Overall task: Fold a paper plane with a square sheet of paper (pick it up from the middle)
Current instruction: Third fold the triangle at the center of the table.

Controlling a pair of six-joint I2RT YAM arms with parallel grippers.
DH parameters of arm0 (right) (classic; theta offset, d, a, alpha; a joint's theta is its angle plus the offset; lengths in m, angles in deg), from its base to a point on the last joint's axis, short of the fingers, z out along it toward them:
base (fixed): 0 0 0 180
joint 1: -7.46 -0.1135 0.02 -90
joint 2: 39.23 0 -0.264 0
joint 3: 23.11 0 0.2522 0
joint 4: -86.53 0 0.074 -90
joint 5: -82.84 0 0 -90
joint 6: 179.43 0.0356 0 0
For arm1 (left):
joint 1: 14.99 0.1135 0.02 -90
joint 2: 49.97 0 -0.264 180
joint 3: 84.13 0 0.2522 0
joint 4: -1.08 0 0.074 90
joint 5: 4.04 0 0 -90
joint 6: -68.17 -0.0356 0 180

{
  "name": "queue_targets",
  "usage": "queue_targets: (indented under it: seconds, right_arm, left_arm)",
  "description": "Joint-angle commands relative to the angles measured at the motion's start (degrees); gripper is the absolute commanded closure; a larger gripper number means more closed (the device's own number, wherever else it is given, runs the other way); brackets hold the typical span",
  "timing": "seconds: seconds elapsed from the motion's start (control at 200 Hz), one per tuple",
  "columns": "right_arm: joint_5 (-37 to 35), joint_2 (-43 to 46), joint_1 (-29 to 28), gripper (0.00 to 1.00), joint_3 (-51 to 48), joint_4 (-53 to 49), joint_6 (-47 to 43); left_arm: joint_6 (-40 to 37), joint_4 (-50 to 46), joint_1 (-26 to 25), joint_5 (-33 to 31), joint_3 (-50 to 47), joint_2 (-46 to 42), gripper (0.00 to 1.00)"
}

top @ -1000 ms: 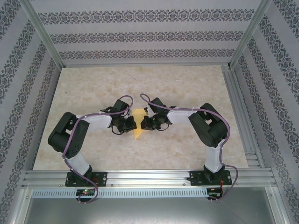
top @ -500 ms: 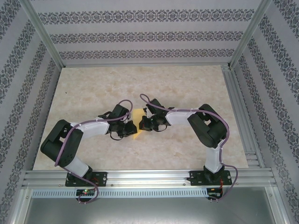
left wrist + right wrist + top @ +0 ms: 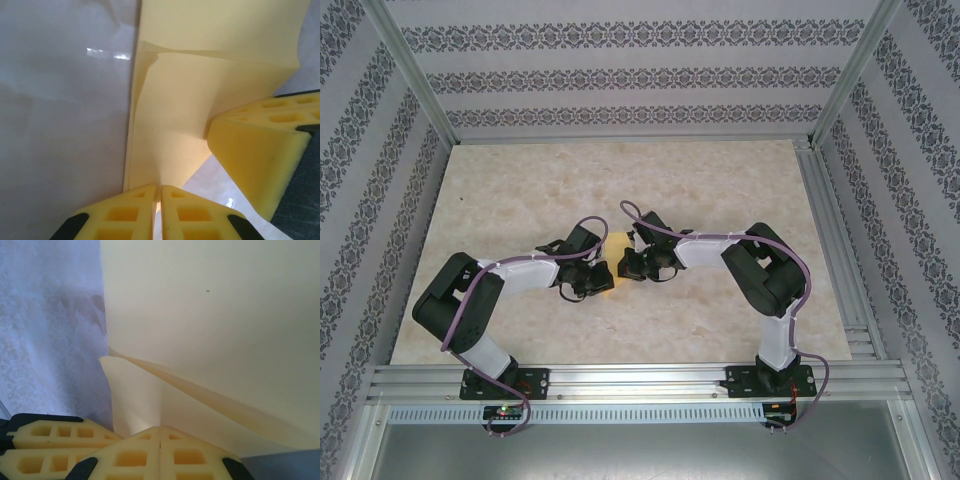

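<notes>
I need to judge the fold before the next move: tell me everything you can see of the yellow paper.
The yellow paper is thin, plain and pale. It is partly folded, with overlapping layers, a sharp crease across it and a loose flap edge lifting. It sits mid-table between the two arms and seems held partly off the marbled table. The left end effector is slightly open at one edge, and the right end effector is shut on a folded layer.

Left gripper at bottom centre, jaws slightly open at lower edge of folded yellow paper sheet; right gripper's fingertip against sheet, lower right; pale table at left
</notes>
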Motion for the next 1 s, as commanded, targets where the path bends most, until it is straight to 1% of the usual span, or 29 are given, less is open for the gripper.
queue_targets:
  seconds: [0.0, 0.16, 0.335, 0.744, 0.864, 0.959, 0.994]
  right_arm:
    - [-1.78, 1.27, 1.16, 0.93, 0.07, -1.33, -2.34]
    - [-3.85, 0.14, 2.56, 0.93, 1.44, -4.73, -6.04]
    - [-5.01, -1.38, 4.19, 0.93, 2.62, -6.57, -7.55]
    - [-8.19, -0.28, 8.36, 0.92, 5.43, -9.84, -10.91]
    - [-9.0, 3.87, 8.45, 0.88, 5.81, -10.28, -11.54]
    - [-9.16, 7.79, 8.45, 0.8, 4.23, -9.01, -11.31]
    - [-9.08, 9.22, 8.47, 0.77, 2.96, -7.86, -10.83]
  left_arm:
    - [-1.31, -4.2, -0.54, -4.22, 0.81, 1.31, 0.87]
    - [-1.77, -4.77, -0.54, -3.95, 0.59, 1.84, 0.87]
    - [-2.17, -6.19, -0.54, -3.93, 0.75, 2.61, 0.88]
    - [-2.36, -6.97, -0.54, -3.88, 0.61, 2.59, 0.88]
    - [-2.97, -6.34, -0.62, -2.56, 1.82, 1.53, 0.86]
    - [-3.27, -5.26, -0.62, -1.19, 3.21, -0.24, 0.83]
    - [-3.27, -4.73, -0.67, -0.79, 3.74, -1.07, 0.79]
